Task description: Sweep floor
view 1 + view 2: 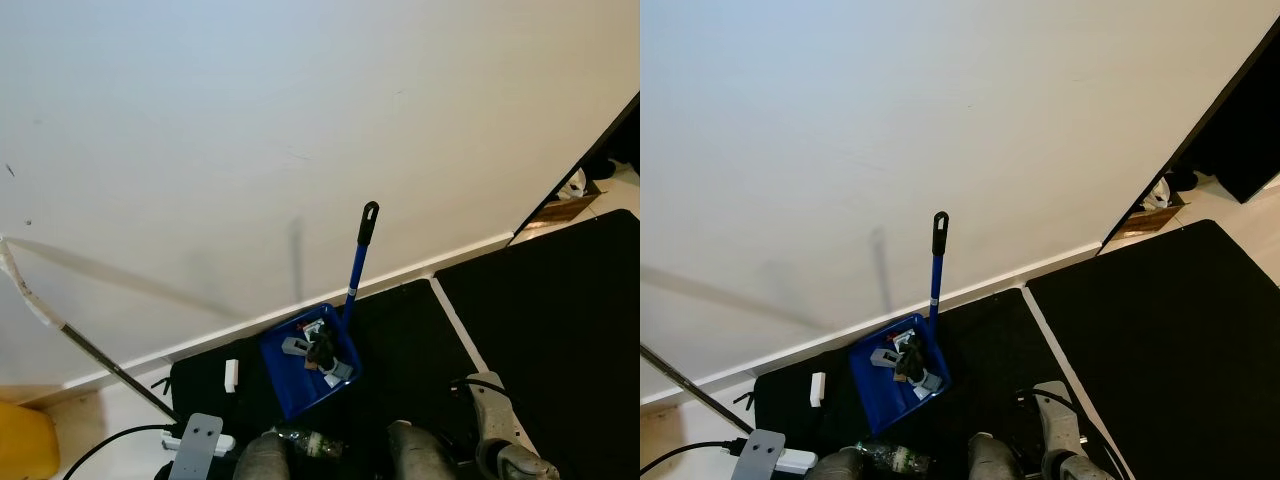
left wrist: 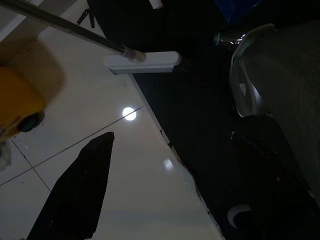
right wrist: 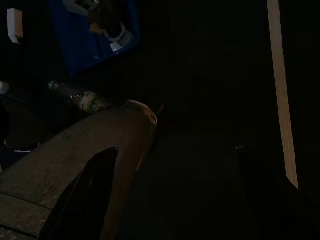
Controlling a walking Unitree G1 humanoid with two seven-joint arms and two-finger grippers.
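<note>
My blue dustpan (image 1: pixel 308 365) sits on the black mat (image 1: pixel 420 340) against the white wall (image 1: pixel 250 130), its long blue handle (image 1: pixel 357 262) standing upright with a black grip on top. Scraps of litter (image 1: pixel 318 350) lie in its tray. A clear plastic bottle (image 1: pixel 305 441) lies on the mat just in front of it, and a small white block (image 1: pixel 232 374) sits beside it. The broom's metal pole (image 1: pixel 90 350) leans against the wall to my left — its white head (image 2: pixel 142 62) rests across the mat's edge. My left tool (image 2: pixel 165 190) hangs with its fingers apart, gripping nothing; my right tool (image 3: pixel 175 195) hangs likewise — spread and empty.
</note>
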